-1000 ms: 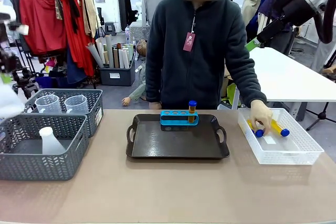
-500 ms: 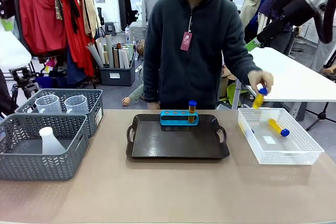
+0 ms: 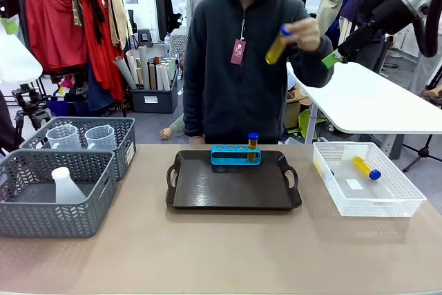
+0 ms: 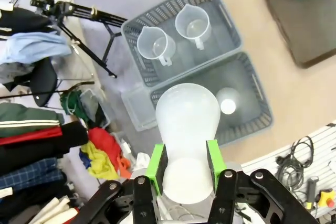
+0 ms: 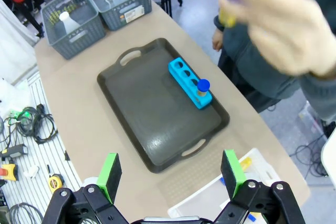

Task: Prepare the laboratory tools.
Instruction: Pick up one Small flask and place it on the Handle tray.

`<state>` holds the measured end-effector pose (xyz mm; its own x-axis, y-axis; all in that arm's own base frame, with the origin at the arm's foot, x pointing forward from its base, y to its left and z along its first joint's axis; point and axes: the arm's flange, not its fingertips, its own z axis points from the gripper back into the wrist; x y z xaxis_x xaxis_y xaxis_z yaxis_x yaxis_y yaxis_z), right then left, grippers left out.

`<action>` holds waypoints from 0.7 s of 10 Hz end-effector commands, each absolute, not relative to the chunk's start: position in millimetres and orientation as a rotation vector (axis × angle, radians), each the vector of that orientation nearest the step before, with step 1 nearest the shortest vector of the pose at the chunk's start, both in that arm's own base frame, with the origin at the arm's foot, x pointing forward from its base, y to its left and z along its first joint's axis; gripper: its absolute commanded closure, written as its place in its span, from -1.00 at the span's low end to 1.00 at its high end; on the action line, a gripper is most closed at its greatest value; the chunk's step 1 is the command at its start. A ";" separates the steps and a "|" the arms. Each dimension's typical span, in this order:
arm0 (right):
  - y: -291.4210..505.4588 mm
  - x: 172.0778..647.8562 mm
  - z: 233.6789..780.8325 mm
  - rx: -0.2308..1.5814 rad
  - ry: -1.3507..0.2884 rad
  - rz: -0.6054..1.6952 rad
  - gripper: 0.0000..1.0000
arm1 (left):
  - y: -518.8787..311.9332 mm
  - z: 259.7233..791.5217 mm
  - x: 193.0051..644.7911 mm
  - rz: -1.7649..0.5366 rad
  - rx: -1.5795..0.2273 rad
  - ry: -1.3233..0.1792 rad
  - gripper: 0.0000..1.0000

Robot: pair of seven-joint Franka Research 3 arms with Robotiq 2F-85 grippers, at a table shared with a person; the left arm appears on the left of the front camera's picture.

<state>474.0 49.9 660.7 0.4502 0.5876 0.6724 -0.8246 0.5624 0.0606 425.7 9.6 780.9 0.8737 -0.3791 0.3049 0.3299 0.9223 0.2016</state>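
Left end effector (image 4: 184, 165): its green pads are pressed onto the narrower upper part of a translucent white conical flask (image 4: 187, 113).
Held flask, place: it is carried high in the air at the 9 o'clock edge of the front view, well above the grey baskets.
Held flask, axis: the long axis runs in line with the fingers, with the wide base pointed down and away from the wrist.
Right end effector (image 5: 171, 174): its green pads are spread wide with nothing between them, high over the beige tabletop (image 3: 221, 253).
Raised tube: an amber-yellow tube with a blue cap (image 3: 277, 45) is pinched in the person's hand (image 3: 304, 32) at chest height. Its long axis is tilted, cap toward 1 o'clock and bottom toward 7 o'clock.
Rack: a small blue four-hole rack (image 3: 235, 155) is set at the 12 o'clock edge of a black handled tray (image 3: 228, 195). Its long axis runs from 9 to 3 o'clock.
Racked tube: a second capped tube (image 3: 253, 144) is stood upright in the hole at the 3 o'clock end, cap toward 12 o'clock.
White basket: a white mesh plastic basket (image 3: 407, 205) is placed at 3 o'clock of the tray. A third capped tube (image 3: 364, 166) is laid flat in it, cap toward 4 o'clock.
Near grey mesh basket (image 3: 41, 222): it is placed at 9 o'clock of the tray. A second conical flask (image 3: 65, 186) is stood upright in it, neck up.
Far grey mesh basket (image 3: 128, 136): two clear handled measuring beakers (image 3: 63, 136) (image 3: 101, 136) are stood side by side in it, mouths up.
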 end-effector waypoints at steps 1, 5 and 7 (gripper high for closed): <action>49.5 472.9 662.4 0.411 -0.652 0.908 -1.00 | 9.3 779.3 421.2 -0.357 0.150 -0.347 1.00; 49.5 472.9 662.4 0.411 -0.652 0.908 -1.00 | -11.2 809.0 426.5 -0.450 0.167 -0.384 1.00; 49.5 472.9 662.4 0.411 -0.652 0.908 -1.00 | -43.4 825.8 437.0 -0.552 0.162 -0.393 1.00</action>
